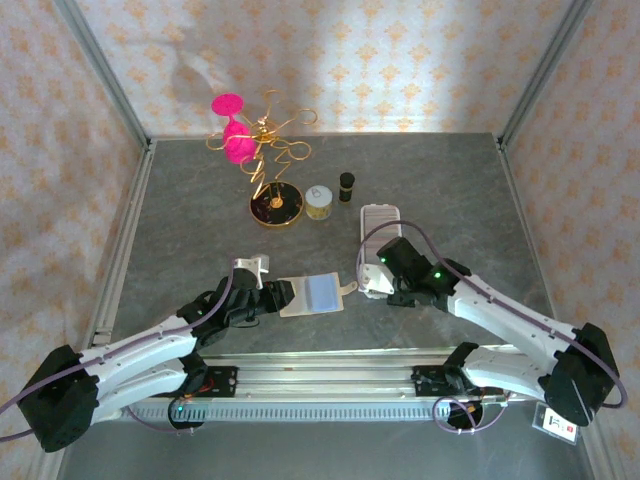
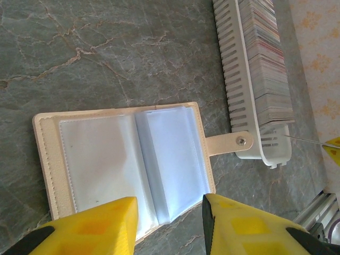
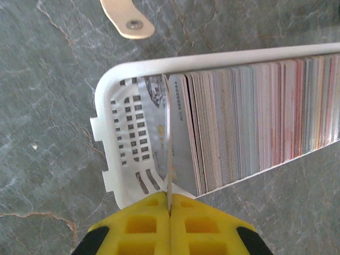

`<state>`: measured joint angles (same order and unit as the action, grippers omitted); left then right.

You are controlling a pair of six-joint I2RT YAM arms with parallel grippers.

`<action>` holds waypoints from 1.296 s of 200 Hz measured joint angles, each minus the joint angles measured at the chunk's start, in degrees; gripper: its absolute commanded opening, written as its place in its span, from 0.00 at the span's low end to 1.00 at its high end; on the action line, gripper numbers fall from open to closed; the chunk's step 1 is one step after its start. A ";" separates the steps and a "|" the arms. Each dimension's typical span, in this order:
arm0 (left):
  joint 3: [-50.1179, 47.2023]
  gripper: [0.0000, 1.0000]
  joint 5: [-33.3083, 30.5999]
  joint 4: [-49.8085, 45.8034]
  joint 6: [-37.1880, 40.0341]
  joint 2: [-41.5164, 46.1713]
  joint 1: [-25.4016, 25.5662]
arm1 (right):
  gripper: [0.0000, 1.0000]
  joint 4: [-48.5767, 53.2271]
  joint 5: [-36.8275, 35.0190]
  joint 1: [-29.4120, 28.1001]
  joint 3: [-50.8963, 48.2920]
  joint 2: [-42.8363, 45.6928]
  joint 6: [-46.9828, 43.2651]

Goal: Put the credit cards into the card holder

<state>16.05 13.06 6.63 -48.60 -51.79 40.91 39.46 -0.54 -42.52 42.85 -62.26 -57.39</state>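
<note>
A metal rail (image 1: 330,385) runs along the near edge of the table (image 1: 450,180), and both arms reach forward over it.

The left claw (image 2: 169,204) hangs over the left edge of the wallet (image 2: 45,154). Its yellow fingers (image 2: 106,226) are apart, and the lower edge of a clear leaf shows in the gap between them. Whether they touch it I cannot tell. The wallet lies open and flat near the middle of the table, cream cover down and its clear sleeves (image 2: 101,159) up. The right-hand leaves look pale blue, but I cannot tell if a card sits inside. The wallet's strap (image 2: 228,142), with a snap at its tip, sticks out to the right and ends close by the near end of the tray (image 2: 226,53).

The right claw (image 3: 170,204) is pressed together on one thin card (image 3: 169,133), seen edge-on. That card stands upright in the tray's near end, between the slotted end wall and the front of the stack, just beside the front card. The tray is long, white and slotted, and runs away from the arms. It is packed with a row of upright cards (image 3: 255,122) that fills it beyond the held one.

Farther back stand a small jar (image 1: 318,203) and a dark bottle (image 1: 347,186), near each other. Left of them is a gold wire stand (image 1: 276,208) with pink pieces (image 1: 236,140) hung on it. All three are well apart from the wallet and tray.
</note>
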 measured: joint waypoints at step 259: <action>-0.90 0.39 0.02 0.52 0.24 1.22 0.00 | 1.00 -17.51 -9.40 0.74 -6.25 -6.01 -2.10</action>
<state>15.16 13.08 7.16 -48.36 -50.57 40.91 21.96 -9.93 -41.78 36.60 -68.27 -59.48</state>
